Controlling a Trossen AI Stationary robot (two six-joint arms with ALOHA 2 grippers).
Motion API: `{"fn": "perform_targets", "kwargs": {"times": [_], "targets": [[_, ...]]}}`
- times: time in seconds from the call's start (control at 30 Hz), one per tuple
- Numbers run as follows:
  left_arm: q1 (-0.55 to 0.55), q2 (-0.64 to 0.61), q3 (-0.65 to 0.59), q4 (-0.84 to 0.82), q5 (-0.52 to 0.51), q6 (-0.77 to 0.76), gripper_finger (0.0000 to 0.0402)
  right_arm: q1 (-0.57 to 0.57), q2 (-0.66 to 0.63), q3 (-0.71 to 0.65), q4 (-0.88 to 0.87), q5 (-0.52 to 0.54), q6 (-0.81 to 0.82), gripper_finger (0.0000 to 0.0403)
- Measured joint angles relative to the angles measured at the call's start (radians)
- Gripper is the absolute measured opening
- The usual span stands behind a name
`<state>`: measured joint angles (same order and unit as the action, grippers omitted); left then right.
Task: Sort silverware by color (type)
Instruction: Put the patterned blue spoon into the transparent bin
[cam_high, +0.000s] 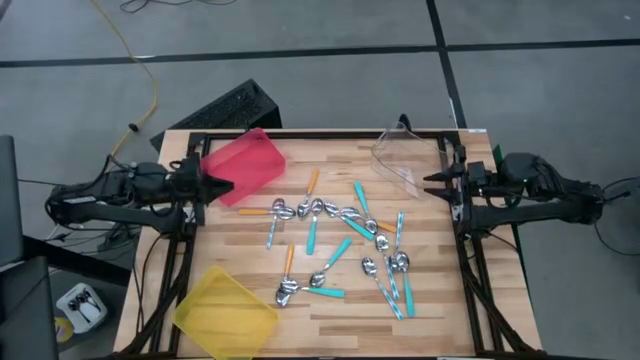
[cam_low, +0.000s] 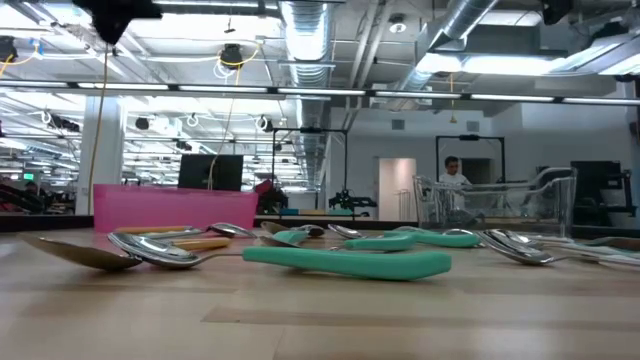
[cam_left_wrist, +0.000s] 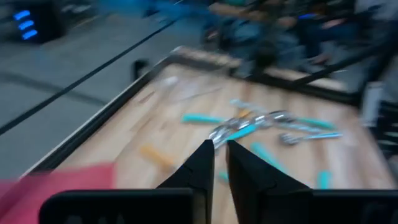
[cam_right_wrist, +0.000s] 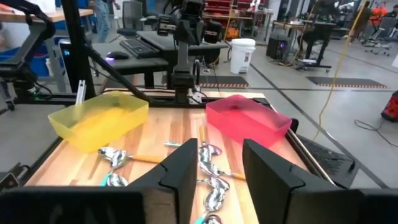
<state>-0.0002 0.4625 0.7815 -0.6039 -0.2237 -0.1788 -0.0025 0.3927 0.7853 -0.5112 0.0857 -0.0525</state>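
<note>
Here, shiny-bowled spoons (cam_high: 345, 245) with slim plastic handles strew planked table (cam_high: 330, 310)

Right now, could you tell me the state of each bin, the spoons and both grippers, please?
red bin: on the table's left far side, no spoons inside.
yellow bin: at the near-left corner, no spoons inside.
clear bin: at the far right, no spoons inside.
spoons: scattered loose mid-table, unsorted.
left gripper: narrowly open, holding nothing, by the red bin.
right gripper: open, holding nothing, at the right edge.
</note>
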Motion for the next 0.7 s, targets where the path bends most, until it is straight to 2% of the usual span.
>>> {"fn": "perform_targets", "kwargs": {"times": [0.17,0.37,0.53,0.6,0.7], "targets": [[0.0,0.051,0.0,0.209,0.055,0.128,0.0092,0.0,0.0,0.0,0.02,0.02,0.002,0.0201],[0.0,0.105,0.002,0.353,0.044,0.088,0.014,0.0,0.0,-0.001,0.119,0.022,0.042,0.0238],[0.0,0.121,0.03,0.46,0.056,0.105,0.015,0.0,0.0,0.0,0.269,0.022,-0.002,0.0239],[0.0,0.12,0.054,0.485,0.061,0.063,0.0151,0.0,0.0,0.0,0.302,0.022,-0.005,0.0239],[0.0,0.12,0.112,0.395,0.061,0.026,0.0151,0.0,0.009,0.002,0.313,0.059,-0.006,0.0239]]}}
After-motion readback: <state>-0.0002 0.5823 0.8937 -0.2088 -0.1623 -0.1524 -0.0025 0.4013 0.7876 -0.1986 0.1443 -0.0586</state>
